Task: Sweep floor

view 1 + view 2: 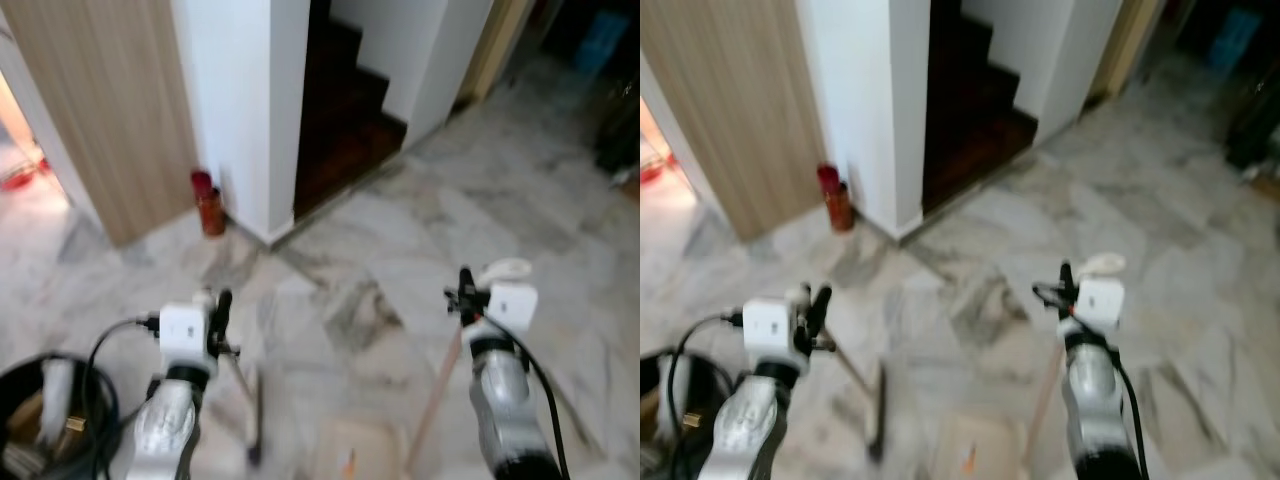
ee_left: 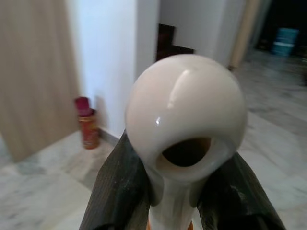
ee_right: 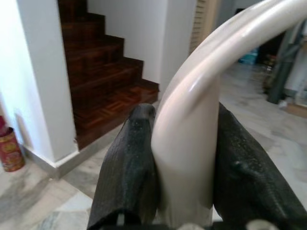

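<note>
Open marble floor (image 1: 440, 250) is lying ahead from 12 to 3 o'clock, giving free passage. At 11 o'clock a white wall corner (image 1: 250, 110) is blocking the way, with a red can (image 1: 208, 208) standing against its base. Dark stairs (image 1: 345, 110) are rising at 12 o'clock. A wooden panel (image 1: 110, 110) is closing off 10 o'clock. A black bin (image 1: 40, 415) is crowding 8 o'clock.

Grey-veined white marble floor (image 1: 420, 250), cream handle (image 2: 184, 115), red can (image 1: 208, 205), dk-brown stairs (image 3: 103, 91)
</note>
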Tool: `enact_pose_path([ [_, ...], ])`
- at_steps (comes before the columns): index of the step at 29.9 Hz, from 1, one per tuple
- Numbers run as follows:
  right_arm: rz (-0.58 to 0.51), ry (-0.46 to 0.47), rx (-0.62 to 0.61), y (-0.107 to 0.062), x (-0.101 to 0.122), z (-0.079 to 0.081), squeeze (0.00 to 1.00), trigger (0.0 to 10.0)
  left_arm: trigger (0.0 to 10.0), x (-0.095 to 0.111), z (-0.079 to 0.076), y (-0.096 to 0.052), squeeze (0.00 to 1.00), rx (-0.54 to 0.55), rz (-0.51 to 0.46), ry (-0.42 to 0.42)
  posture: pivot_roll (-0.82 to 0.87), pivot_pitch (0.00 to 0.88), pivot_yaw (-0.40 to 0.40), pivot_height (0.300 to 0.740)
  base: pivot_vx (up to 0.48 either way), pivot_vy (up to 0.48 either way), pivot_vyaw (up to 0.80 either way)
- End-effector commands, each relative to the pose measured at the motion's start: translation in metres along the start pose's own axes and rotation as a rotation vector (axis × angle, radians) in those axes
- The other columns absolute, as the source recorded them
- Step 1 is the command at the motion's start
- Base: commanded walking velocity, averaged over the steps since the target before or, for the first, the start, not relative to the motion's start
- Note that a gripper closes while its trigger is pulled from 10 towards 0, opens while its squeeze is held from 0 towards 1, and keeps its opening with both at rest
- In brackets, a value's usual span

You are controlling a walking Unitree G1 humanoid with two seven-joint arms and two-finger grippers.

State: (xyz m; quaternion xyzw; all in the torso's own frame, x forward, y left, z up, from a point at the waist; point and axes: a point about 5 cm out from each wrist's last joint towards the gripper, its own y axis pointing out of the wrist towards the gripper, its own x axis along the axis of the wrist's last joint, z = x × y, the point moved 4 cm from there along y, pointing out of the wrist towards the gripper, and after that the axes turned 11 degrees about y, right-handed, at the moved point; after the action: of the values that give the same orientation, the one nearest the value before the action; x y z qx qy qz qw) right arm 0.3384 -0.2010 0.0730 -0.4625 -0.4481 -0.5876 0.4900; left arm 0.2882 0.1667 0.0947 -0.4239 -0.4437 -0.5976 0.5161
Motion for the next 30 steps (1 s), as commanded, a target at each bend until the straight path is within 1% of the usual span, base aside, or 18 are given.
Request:
enact_pose_path([
  [1, -0.027, 0.011, -0.014, 0.002, 0.007, -0.003, 0.00, 10.0, 10.0, 0.009, 0.004, 0.002, 0.00, 0.007, -0.041, 0.015, 0.05, 0.000, -0.053, 0.740, 0.000, 0.000, -0.74],
  [11, -0.032, 0.014, -0.021, 0.003, 0.007, -0.003, 0.00, 10.0, 10.0, 0.009, 0.001, 0.005, 0.00, -0.013, -0.043, 0.003, 0.05, 0.000, -0.046, 0.740, 0.000, 0.000, -0.74],
  [14, -0.034, 0.011, -0.032, 0.003, 0.007, -0.004, 0.00, 10.0, 10.0, 0.009, -0.001, 0.009, 0.00, -0.033, -0.043, -0.005, 0.05, 0.000, -0.030, 0.740, 0.000, 0.000, -0.74],
  [18, -0.040, 0.024, -0.047, 0.002, 0.005, -0.002, 0.00, 10.0, 10.0, 0.008, 0.001, 0.014, 0.00, -0.048, -0.042, 0.007, 0.05, 0.000, 0.013, 0.740, 0.000, 0.000, -0.74],
  [21, -0.046, 0.033, -0.056, 0.001, 0.004, -0.001, 0.00, 10.0, 10.0, 0.010, 0.002, 0.019, 0.00, -0.055, -0.047, 0.010, 0.04, 0.000, 0.030, 0.740, 0.000, 0.000, -0.73],
  [25, -0.050, 0.041, -0.062, 0.001, 0.004, 0.001, 0.00, 10.0, 10.0, 0.011, 0.004, 0.025, 0.00, -0.043, -0.054, 0.008, 0.03, 0.000, 0.031, 0.740, 0.000, 0.000, -0.73],
  [28, -0.056, 0.041, -0.044, 0.003, 0.007, 0.004, 0.00, 10.0, 10.0, 0.012, 0.006, 0.028, 0.00, -0.009, -0.064, -0.005, 0.02, 0.000, 0.011, 0.740, 0.000, 0.000, -0.74],
  [30, -0.056, 0.040, -0.038, 0.004, 0.008, 0.005, 0.00, 10.0, 10.0, 0.012, 0.006, 0.029, 0.00, -0.005, -0.063, -0.008, 0.02, 0.000, 0.006, 0.740, 0.000, 0.000, -0.73],
])
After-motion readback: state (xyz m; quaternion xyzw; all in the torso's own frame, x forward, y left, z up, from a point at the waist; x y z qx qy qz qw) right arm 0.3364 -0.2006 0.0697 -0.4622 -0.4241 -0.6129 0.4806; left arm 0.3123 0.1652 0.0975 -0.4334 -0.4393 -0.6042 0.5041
